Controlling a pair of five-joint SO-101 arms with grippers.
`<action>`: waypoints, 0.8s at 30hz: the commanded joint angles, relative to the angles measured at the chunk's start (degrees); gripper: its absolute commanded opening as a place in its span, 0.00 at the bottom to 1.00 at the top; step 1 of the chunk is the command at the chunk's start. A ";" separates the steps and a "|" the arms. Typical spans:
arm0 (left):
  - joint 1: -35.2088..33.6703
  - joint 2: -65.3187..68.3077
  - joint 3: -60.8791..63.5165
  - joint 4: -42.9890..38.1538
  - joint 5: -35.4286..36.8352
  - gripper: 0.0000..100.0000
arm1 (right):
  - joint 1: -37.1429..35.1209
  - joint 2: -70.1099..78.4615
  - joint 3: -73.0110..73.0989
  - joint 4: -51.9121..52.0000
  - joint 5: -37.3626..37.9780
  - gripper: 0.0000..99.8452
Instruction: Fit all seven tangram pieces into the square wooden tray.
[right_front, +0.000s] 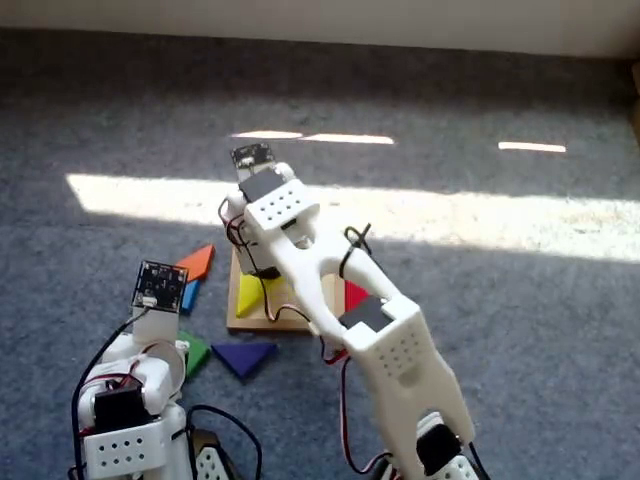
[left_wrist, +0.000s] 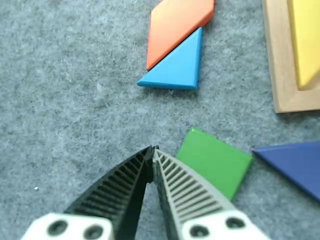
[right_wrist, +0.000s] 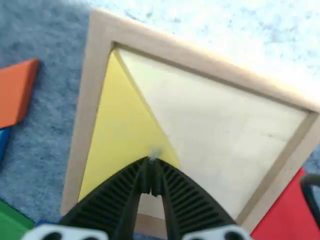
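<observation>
The square wooden tray (right_wrist: 200, 52) is set on grey-blue carpet (right_front: 520, 300). One piece is seated in it: a yellow triangle (right_wrist: 125, 135), laid along one inner wall with a corner in a tray corner. The rest of the tray floor is seen as bare wood.

The right gripper (right_wrist: 150, 162) is held over the tray, its tips at the inner corner of the yellow triangle. Its jaws are pressed together with nothing between them. Contact with the piece cannot be judged.

The left gripper (left_wrist: 152, 151) is held low over the carpet, just beside a corner of the green square (left_wrist: 215, 162). Its jaws are together as well, and nothing is gripped.

Pieces noted outside the tray:
- The orange parallelogram (left_wrist: 177, 22) and the light blue triangle (left_wrist: 177, 65) are laid edge to edge, touching, near the tray's side.
- The dark blue triangle (left_wrist: 295, 162) is just beside the green square, apart from it.
- The red piece (right_wrist: 285, 215) is seen outside the rim on the tray's far side from the orange one, partly hidden by the right arm in the high view.
</observation>
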 joint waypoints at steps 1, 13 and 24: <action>-0.66 -1.27 1.19 0.35 0.35 0.01 | -1.01 0.84 -0.22 -3.74 0.44 0.01; -0.66 -1.27 1.19 0.35 0.35 0.01 | 0.22 -10.33 -14.11 15.25 0.79 0.01; -0.66 -1.27 1.19 0.35 0.35 0.01 | 8.04 -32.84 6.64 15.69 7.12 0.01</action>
